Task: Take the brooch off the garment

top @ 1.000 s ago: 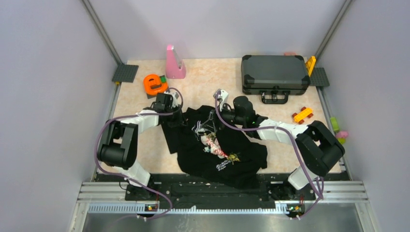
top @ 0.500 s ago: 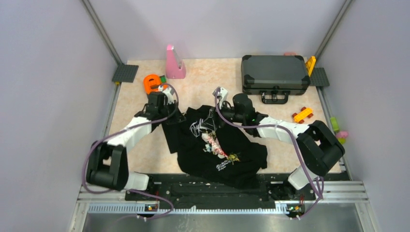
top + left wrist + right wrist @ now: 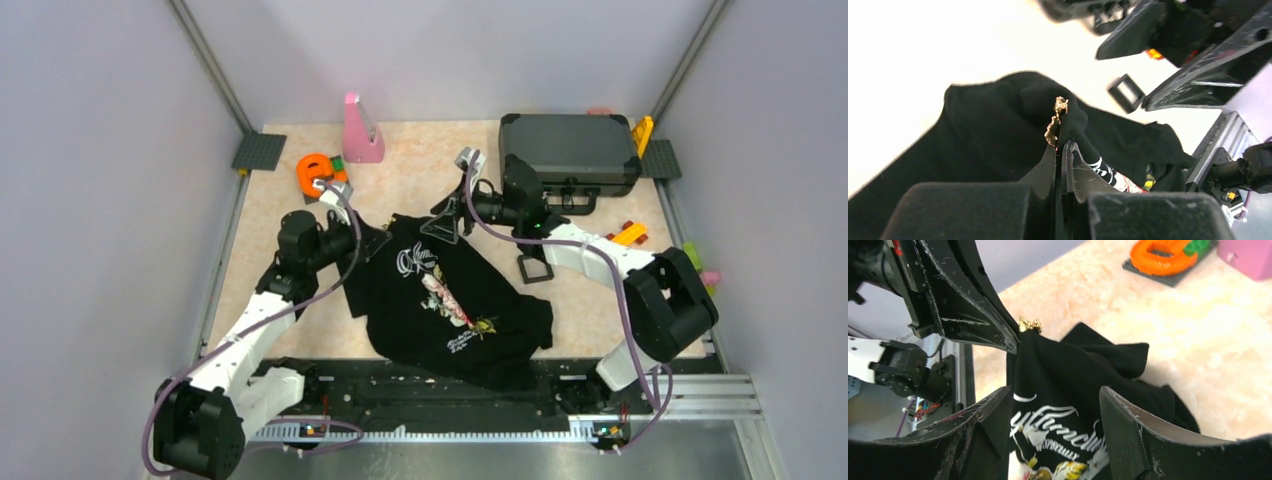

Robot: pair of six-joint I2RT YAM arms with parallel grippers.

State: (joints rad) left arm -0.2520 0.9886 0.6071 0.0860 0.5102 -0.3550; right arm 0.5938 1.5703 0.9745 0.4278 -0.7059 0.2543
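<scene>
Black shirt point(image 3: 470, 310) lies crumpled on the tabletop point(image 3: 420, 175), print up, with its far-left edge lifted in a peak. The left tool point(image 3: 1063, 147) is closed tight, pinching that peak of cloth. The gold brooch point(image 3: 1057, 117) sits on the fold right at the tool's tips, raised off the tabletop. The right tool point(image 3: 1055, 390) stands open just beside the peak, gripping nothing. A small black frame point(image 3: 535, 268) lies just beside the shirt's right side, with the grey case point(image 3: 570, 148) beyond it.

Glossy metal brooch point(image 3: 1057, 121), matt cloth garment point(image 3: 988, 135)
</scene>
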